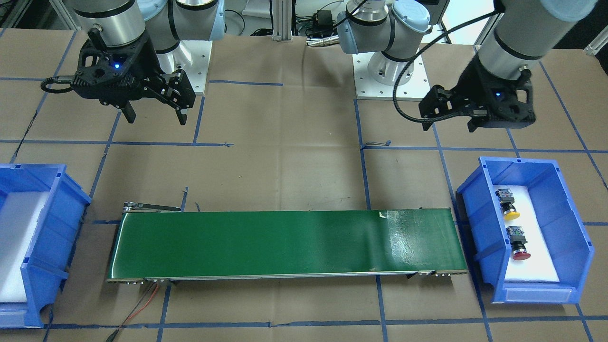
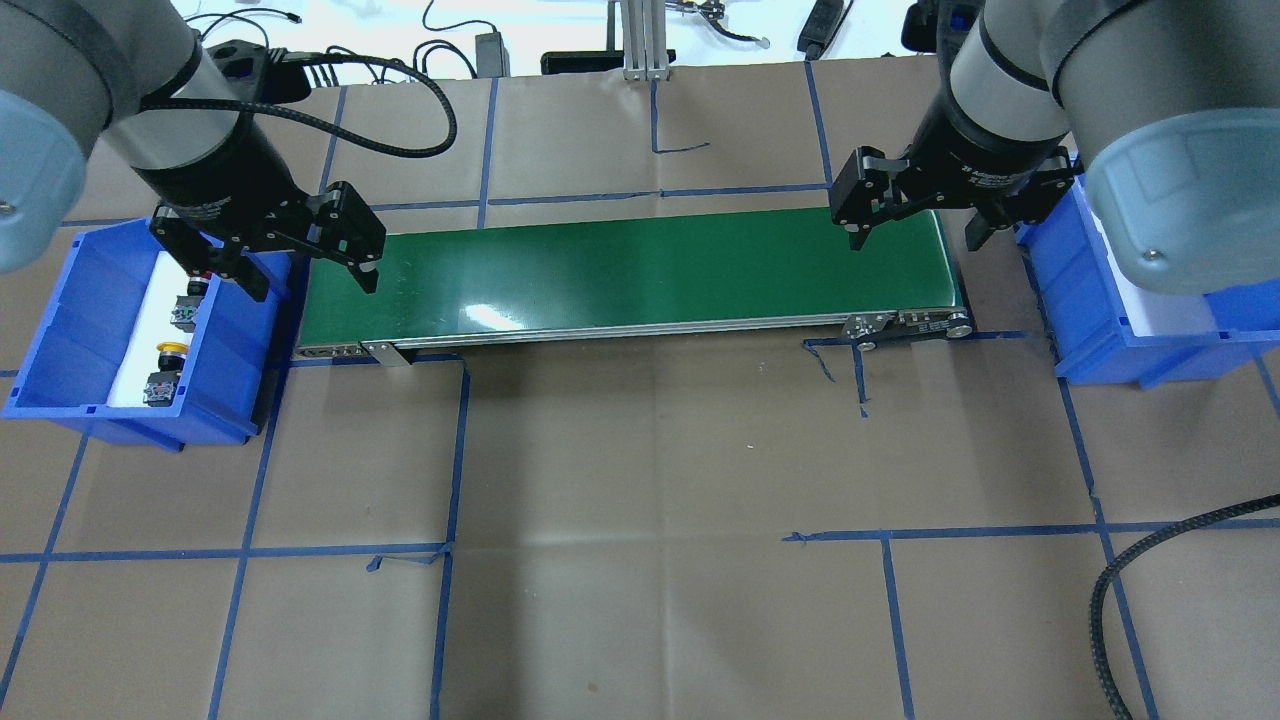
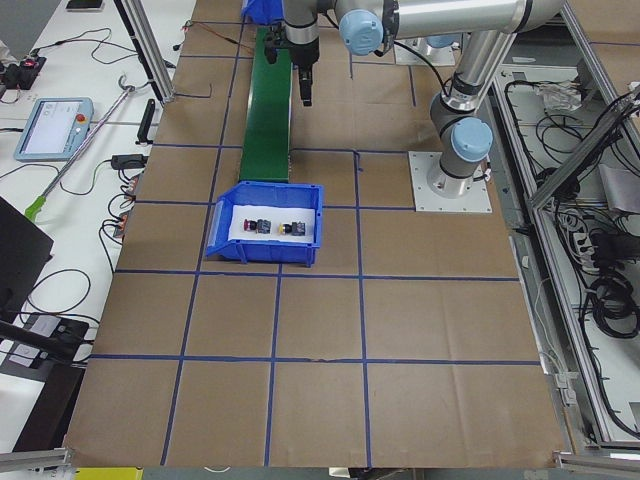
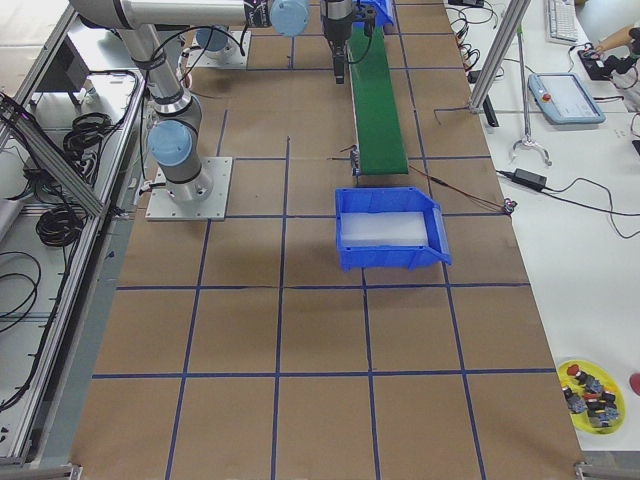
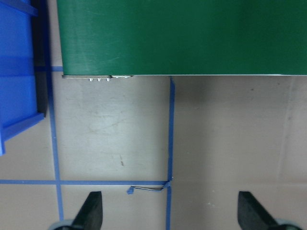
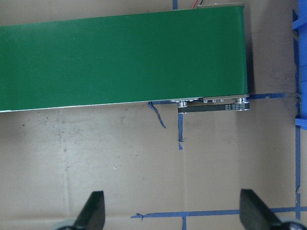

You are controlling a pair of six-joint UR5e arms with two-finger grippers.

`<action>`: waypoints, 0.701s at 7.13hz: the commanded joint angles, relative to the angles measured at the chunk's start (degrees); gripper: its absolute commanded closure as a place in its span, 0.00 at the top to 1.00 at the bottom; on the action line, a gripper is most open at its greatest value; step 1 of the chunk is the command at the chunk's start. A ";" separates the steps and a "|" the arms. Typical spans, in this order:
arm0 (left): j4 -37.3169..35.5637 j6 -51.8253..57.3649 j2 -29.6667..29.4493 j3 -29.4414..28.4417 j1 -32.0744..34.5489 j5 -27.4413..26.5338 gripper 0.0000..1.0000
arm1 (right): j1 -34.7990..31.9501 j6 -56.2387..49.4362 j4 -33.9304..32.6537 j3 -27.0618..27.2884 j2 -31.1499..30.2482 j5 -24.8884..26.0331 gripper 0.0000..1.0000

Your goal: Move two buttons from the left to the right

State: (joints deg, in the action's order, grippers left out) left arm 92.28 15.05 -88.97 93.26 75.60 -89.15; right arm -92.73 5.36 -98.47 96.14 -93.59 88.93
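The yellow button (image 1: 510,212) and the red button (image 1: 520,251) lie on white foam in the blue bin (image 1: 572,223) on my left side. In the overhead view the yellow button (image 2: 170,351) shows in this bin (image 2: 60,330), and the red button (image 2: 196,287) is partly hidden by my left gripper. My left gripper (image 2: 310,282) is open and empty, high over the bare table beside the belt's left end; its fingertips (image 5: 91,211) show wide apart. My right gripper (image 2: 915,240) is open and empty over the bare table beside the belt's right end, fingertips (image 6: 93,211) wide apart.
A green conveyor belt (image 2: 640,265) runs between the two bins. The blue bin on my right (image 2: 1090,300) holds only white foam (image 4: 385,230). A red and black wire (image 1: 142,304) trails from the belt's end. A yellow dish of parts (image 4: 590,392) sits far off.
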 commanded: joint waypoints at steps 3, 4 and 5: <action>-3.14 26.30 -5.67 0.17 -22.82 -0.15 1.00 | 0.00 0.09 0.64 -0.25 -0.19 0.27 1.00; -6.56 27.65 -7.78 0.43 -24.17 -0.15 0.99 | -0.17 0.09 0.73 -0.43 -0.10 0.27 1.00; -10.33 27.66 -10.24 1.30 -24.35 -0.23 0.99 | -0.17 0.00 0.73 -0.43 0.07 0.54 1.00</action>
State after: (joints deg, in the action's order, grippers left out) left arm 86.08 41.60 -96.41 93.82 52.44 -89.32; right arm -92.83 5.42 -97.78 95.78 -93.66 89.26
